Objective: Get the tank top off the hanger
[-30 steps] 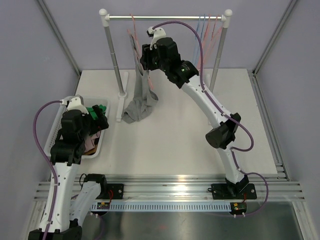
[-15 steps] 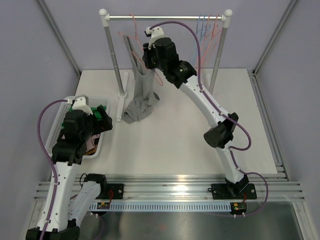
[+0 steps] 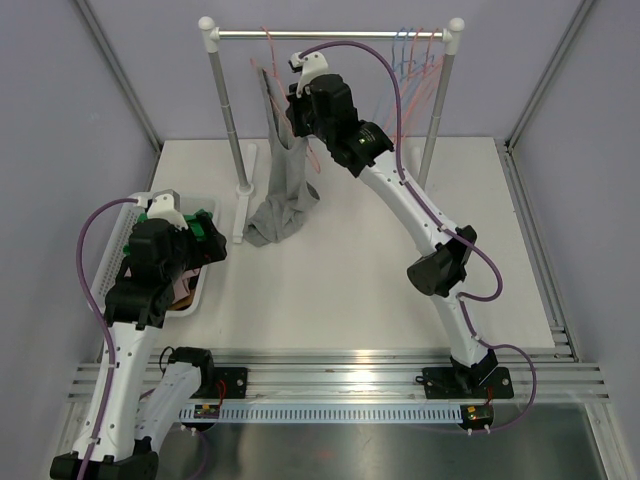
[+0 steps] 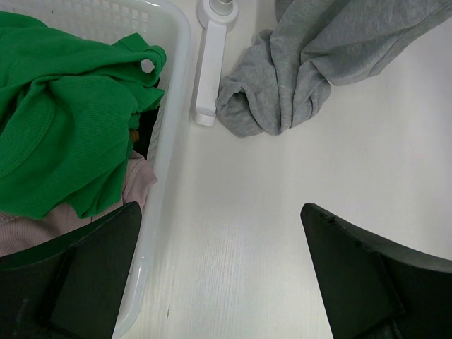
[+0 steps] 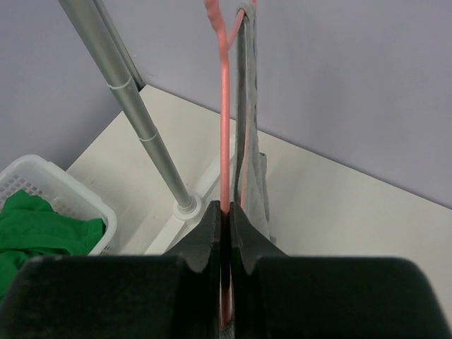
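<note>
The grey tank top (image 3: pixel 285 190) hangs on a pink hanger (image 3: pixel 267 45) from the rack's rail, and its lower end lies bunched on the table (image 4: pixel 282 92). High beside the garment, my right gripper (image 3: pixel 293 118) is shut on the hanger's pink wire (image 5: pixel 224 113), which runs straight between the fingertips (image 5: pixel 228 212). A grey strap (image 5: pixel 247 92) hangs just right of that wire. My left gripper (image 3: pixel 205 240) is open and holds nothing. It hovers over the table (image 4: pixel 222 275) by the basket's right edge, short of the bunched cloth.
A white basket (image 3: pixel 200 285) at the left holds a green garment (image 4: pixel 63 127) and pinkish cloth. The rack's left post (image 5: pixel 141 120) and its foot (image 4: pixel 212 63) stand beside the grey pile. Several blue and pink hangers (image 3: pixel 415 55) hang at the rail's right end.
My right gripper has shut on the pink hanger wire. The hanger and tank top have turned more edge-on. The left arm shifted slightly right over the basket's edge.
</note>
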Tool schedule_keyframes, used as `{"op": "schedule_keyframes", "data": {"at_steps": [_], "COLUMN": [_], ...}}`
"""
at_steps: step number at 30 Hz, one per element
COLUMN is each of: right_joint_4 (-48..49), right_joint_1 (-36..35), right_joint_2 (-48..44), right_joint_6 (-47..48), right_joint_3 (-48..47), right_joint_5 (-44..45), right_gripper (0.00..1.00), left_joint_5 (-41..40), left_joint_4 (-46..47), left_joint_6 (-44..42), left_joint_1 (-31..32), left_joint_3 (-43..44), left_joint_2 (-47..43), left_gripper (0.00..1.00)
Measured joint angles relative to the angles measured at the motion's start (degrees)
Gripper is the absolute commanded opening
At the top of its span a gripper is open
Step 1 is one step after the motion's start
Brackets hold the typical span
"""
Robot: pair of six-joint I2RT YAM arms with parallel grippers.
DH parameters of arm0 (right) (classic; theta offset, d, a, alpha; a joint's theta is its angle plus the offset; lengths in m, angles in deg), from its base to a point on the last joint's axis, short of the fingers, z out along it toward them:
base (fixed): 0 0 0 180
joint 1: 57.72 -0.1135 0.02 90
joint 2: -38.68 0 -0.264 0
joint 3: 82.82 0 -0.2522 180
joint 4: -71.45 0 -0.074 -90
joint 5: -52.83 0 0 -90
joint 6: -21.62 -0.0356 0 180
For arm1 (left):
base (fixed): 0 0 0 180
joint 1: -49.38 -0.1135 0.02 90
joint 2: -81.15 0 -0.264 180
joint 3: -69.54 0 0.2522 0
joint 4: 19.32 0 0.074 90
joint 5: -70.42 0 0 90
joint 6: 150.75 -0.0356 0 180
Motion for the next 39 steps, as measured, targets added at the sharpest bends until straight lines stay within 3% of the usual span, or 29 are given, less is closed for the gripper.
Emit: {"op": "schedule_keyframes", "data": {"at_steps": [10, 21, 39], "right_joint_4": [5.8, 8.5, 9.6], "right_joint_1": [0.0, 0.0, -0.2], "right_joint_2": [-4.6, -9.8, -37.0], "right_joint_6": [-3.0, -4.2, -10.1], "right_joint_3": [8.2, 9.0, 38.0], "right_joint_5": [0.6, 1.0, -8.7], "right_gripper": [0.00, 0.00, 0.00], "left_joint_5": [0.1, 0.1, 1.4], "left_joint_4": [0.0, 0.0, 0.4], "left_joint_6": [0.0, 0.0, -0.1], "left_joint_1": [0.0, 0.1, 0.1], "left_joint_3": [0.0, 0.0, 0.0], "left_joint_2": [0.3, 0.3, 0.1], "left_gripper": [0.99, 0.99, 0.99]}}
